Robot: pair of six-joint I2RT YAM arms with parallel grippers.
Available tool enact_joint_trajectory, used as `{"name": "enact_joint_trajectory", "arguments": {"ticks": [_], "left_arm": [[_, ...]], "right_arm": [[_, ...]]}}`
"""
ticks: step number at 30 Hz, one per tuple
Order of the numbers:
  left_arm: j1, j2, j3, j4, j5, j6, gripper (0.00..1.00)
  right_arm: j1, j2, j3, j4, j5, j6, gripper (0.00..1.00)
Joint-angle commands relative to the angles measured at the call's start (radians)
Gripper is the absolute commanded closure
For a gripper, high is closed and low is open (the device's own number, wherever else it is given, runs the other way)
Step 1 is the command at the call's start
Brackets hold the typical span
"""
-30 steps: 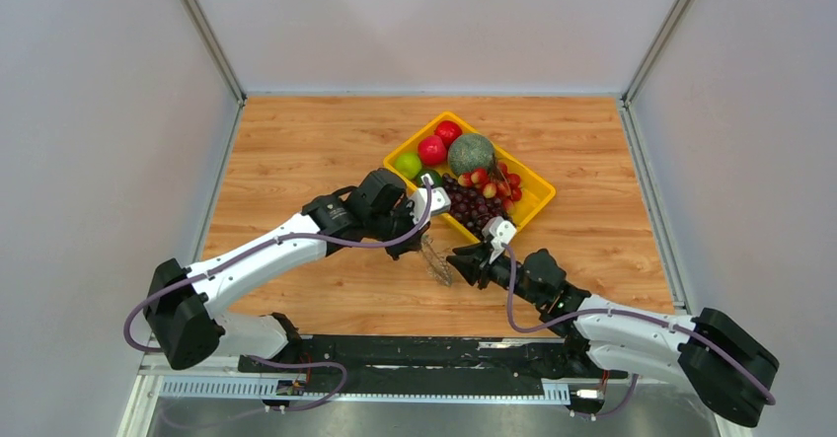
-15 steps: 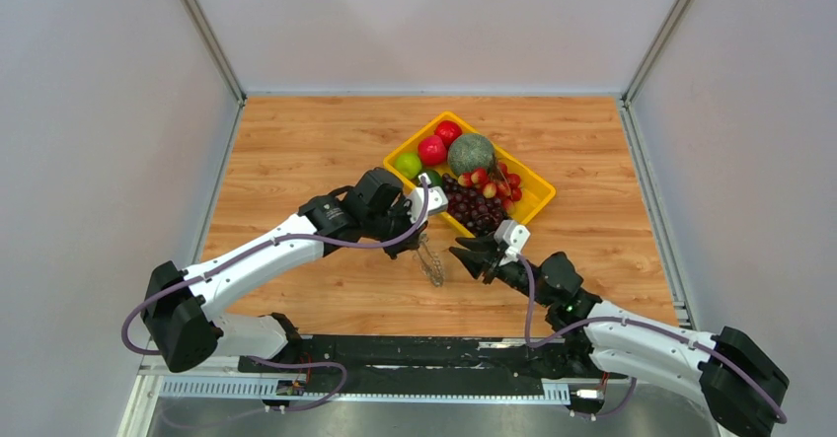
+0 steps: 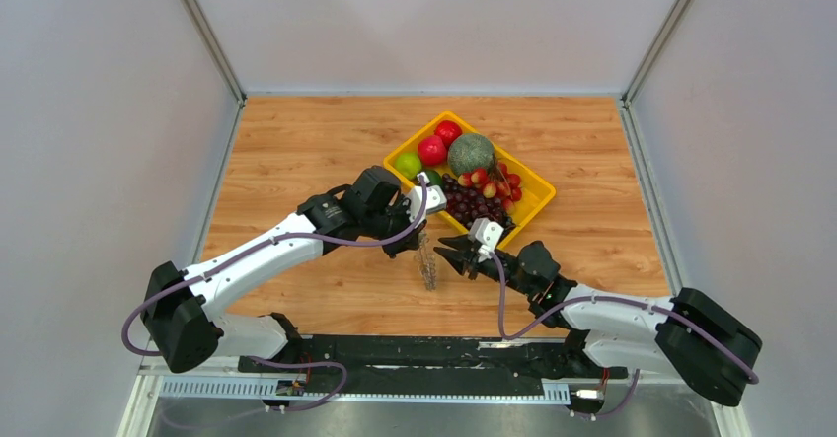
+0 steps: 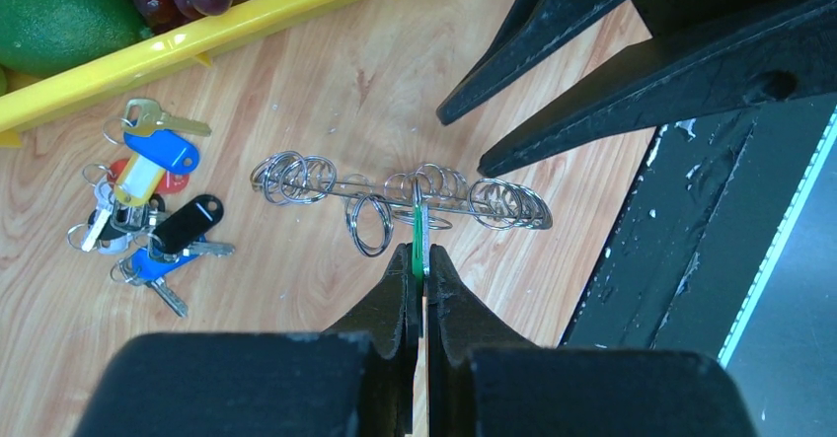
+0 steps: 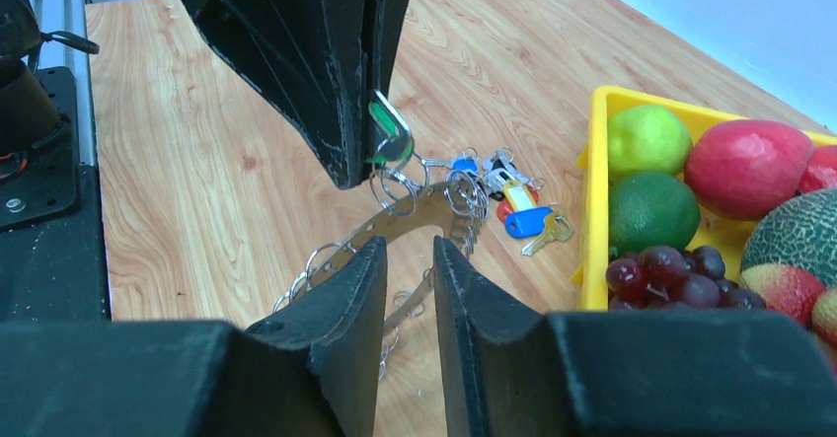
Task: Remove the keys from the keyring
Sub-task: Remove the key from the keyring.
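Note:
My left gripper [image 4: 418, 252] is shut on the green tag [image 4: 418, 235] of the keyring [image 4: 331, 188], a large thin metal band that hangs from the tag just above the wood. The things [image 4: 370, 225] strung along it are small silver wire loops. From above, the keyring [image 3: 428, 264] dangles edge-on below my left gripper [image 3: 422, 236]. My right gripper [image 5: 408, 248] is open and empty, with its tips just short of the keyring [image 5: 415, 208]. The band shows through the gap between them. My right gripper [image 3: 446, 255] sits right of the ring.
A small bunch of coloured keys [image 4: 148, 200] lies on the wood beside the yellow tray [image 3: 538, 196]. The tray holds a melon [image 3: 471, 151], grapes, limes and red fruit. The black base rail [image 4: 691, 259] runs along the table's near edge.
My right arm swung out to the right, then came back left, bringing its open gripper close to the hanging keyring. The left gripper stayed in place, grip unchanged.

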Motion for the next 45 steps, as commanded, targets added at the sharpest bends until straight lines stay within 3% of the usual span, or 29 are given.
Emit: {"name": "enact_joint_trajectory", "arguments": {"ticks": [1, 5, 22, 25, 26, 36, 40, 45], "left_arm": [[0.008, -0.032, 0.005, 0.054, 0.036, 0.019, 1.0], [0.009, -0.032, 0.005, 0.055, 0.037, 0.018, 1.0], [0.016, -0.039, 0.004, 0.057, 0.049, 0.012, 1.0], [0.016, -0.039, 0.005, 0.056, 0.047, 0.012, 1.0], [0.017, -0.039, 0.004, 0.056, 0.047, 0.012, 1.0], [0.021, -0.043, 0.004, 0.056, 0.042, 0.008, 1.0], [0.021, -0.043, 0.005, 0.055, 0.042, 0.007, 1.0], [0.022, -0.045, 0.005, 0.055, 0.043, 0.007, 1.0]], "right_arm": [[-0.004, 0.058, 0.075, 0.106, -0.033, -0.002, 0.73], [-0.003, 0.114, 0.11, 0.111, -0.031, 0.002, 0.8], [-0.003, 0.231, 0.145, 0.17, -0.104, -0.005, 0.83], [-0.001, 0.228, 0.139, 0.19, -0.129, -0.016, 0.99], [-0.001, 0.226, 0.137, 0.192, -0.132, -0.021, 1.0], [-0.001, 0.196, 0.118, 0.178, -0.155, -0.059, 0.99], [-0.002, 0.197, 0.126, 0.154, -0.157, -0.056, 0.79], [-0.002, 0.199, 0.121, 0.172, -0.169, -0.053, 0.78]]}}
